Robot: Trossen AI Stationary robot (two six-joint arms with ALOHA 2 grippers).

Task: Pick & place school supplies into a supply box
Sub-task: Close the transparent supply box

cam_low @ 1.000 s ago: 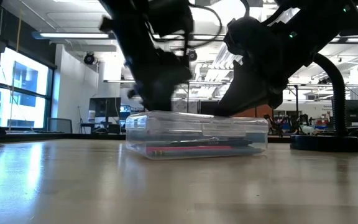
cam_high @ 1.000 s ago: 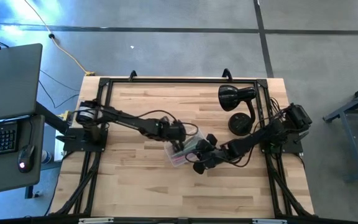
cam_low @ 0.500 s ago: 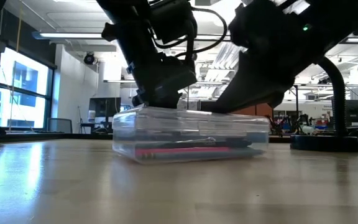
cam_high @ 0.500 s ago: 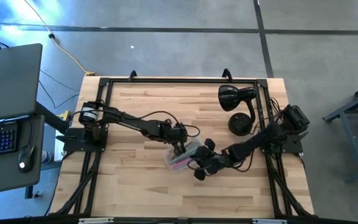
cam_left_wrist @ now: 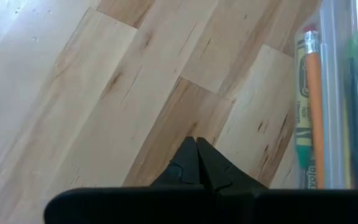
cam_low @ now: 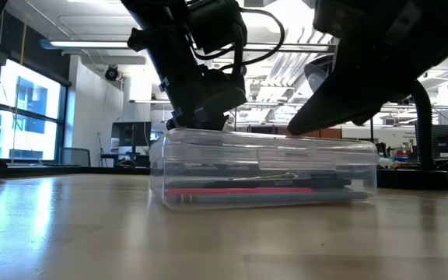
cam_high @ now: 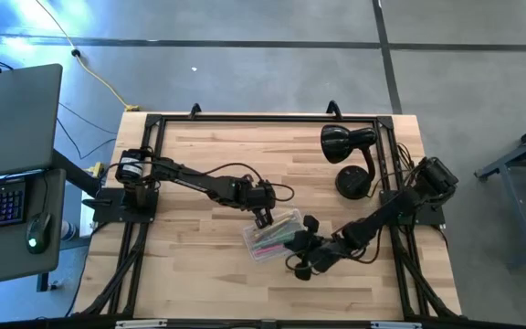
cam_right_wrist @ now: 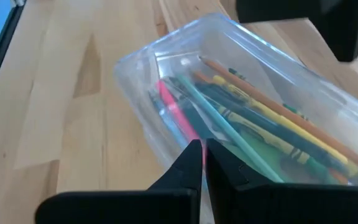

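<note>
We note the small clear plastic rectangular supply box (cam_high: 273, 237) at frame centre, holding coloured pencils and pens (cam_right_wrist: 247, 127); left gripper (cam_high: 263, 218) and right gripper (cam_high: 300, 245) both closed, empty.

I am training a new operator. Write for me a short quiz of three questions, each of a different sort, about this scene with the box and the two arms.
1. True or false: the black desk lamp lies inside the supply box.
2. Multiple choice: where are the pencils and pens? A) scattered on the table B) inside the supply box C) held by the right gripper
3. Fill in: both the left gripper and the right gripper have their fingers ____.

Key: 1. False, the lamp stands on the table apart from the box. 2. B. 3. shut.
</note>
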